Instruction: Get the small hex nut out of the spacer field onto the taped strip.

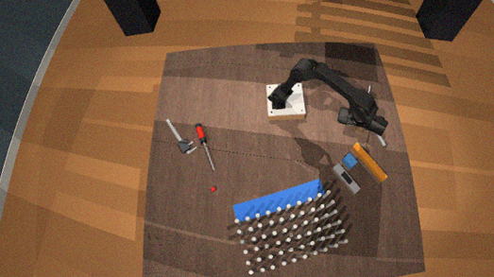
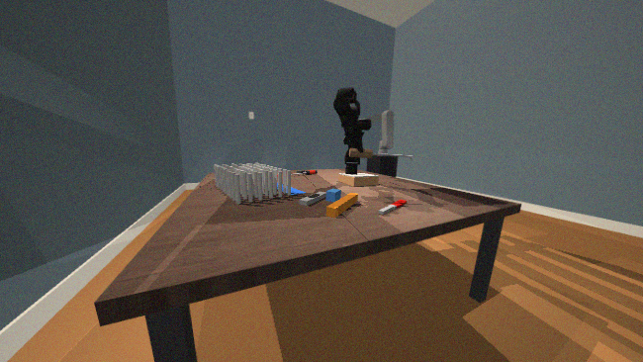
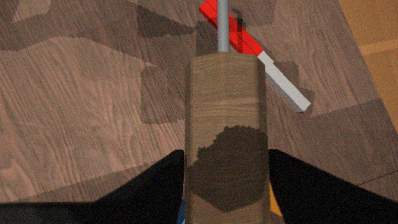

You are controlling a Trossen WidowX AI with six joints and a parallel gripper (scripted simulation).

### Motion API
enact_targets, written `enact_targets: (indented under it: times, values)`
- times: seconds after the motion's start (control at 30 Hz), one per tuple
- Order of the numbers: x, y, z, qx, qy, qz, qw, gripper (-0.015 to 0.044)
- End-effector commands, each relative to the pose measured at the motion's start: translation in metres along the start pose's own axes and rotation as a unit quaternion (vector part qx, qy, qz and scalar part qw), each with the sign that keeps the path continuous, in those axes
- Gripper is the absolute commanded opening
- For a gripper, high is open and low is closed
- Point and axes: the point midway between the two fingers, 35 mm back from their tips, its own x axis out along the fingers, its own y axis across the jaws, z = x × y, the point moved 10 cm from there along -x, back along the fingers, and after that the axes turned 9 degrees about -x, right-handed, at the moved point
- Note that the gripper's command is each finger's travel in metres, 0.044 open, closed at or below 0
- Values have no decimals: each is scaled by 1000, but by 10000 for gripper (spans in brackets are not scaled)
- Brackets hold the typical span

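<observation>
My gripper (image 3: 225, 158) is shut on the wooden handle (image 3: 226, 95) (image 2: 361, 153) of a tool with a thin metal rod (image 3: 223, 27) (image 2: 398, 156). The tool is held raised above the table's right side; the rod's far end is out of the wrist view. The metal spacers (image 1: 292, 215) (image 2: 237, 190) stand upright in rows, well away from the hand. A small pale ring (image 1: 291, 234), seemingly the nut, shows faintly among them. The blue taped strip (image 1: 275, 199) (image 2: 297, 191) lies along the field's front and nothing is seen lying on it.
A red-handled tool (image 3: 285, 82) (image 2: 393, 207) lies below the hand. An orange bar (image 1: 370, 162) (image 2: 342, 205), blue cube (image 1: 349, 160) (image 2: 333, 195) and grey device (image 1: 346, 179) lie right of the strip. A screwdriver (image 1: 201, 133), grey tool (image 1: 182, 146) and small red block (image 1: 213, 189) lie left.
</observation>
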Motion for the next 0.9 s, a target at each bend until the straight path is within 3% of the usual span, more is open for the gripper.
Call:
enact_targets:
  times: [0.0, 0.43, 0.87]
  values:
    - [-13, 14, -11, 56, 23, -13, 998, 0]
    - [-51, 68, -46, 248, 98, -58, 962, 0]
    - [-81, 127, -66, 431, 164, -112, 880, 0]
